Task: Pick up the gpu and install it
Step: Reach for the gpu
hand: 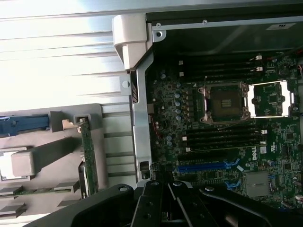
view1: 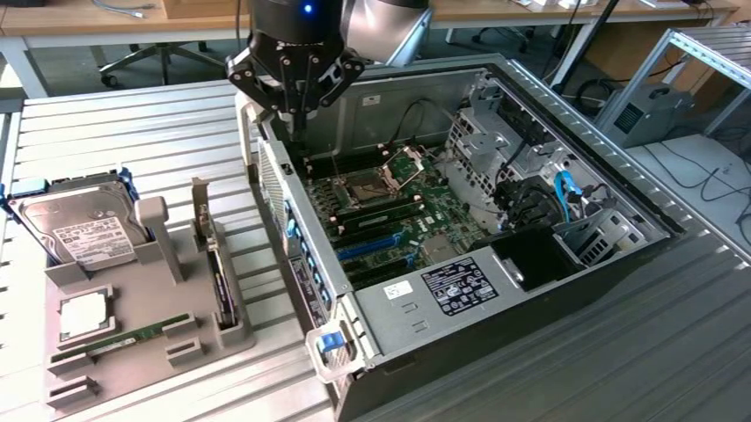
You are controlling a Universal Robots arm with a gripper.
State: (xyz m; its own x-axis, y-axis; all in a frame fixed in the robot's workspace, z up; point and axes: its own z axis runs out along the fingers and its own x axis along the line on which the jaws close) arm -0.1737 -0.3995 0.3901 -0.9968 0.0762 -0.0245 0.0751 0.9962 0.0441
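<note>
The gpu (view1: 218,280) stands on its edge in a slot of the grey holder (view1: 141,290) at the exterior view's left, its silver bracket pointing up at the far end. In the wrist view the gpu (hand: 88,156) shows as a thin green edge in the same holder. My gripper (view1: 295,123) hangs shut and empty over the rear wall of the open computer case (view1: 388,308), well apart from the gpu. Its black linkages (hand: 161,198) sit above the motherboard (hand: 227,142). Blue expansion slots (view1: 369,246) lie free on the board.
The holder also carries a silver hard drive (view1: 83,230), a processor (view1: 84,315) and a slim green RAM stick (view1: 123,338). Inside the case are an open processor socket (view1: 373,186), drive cages and blue cables (view1: 565,198). A metal frame (view1: 704,61) stands at the exterior view's right.
</note>
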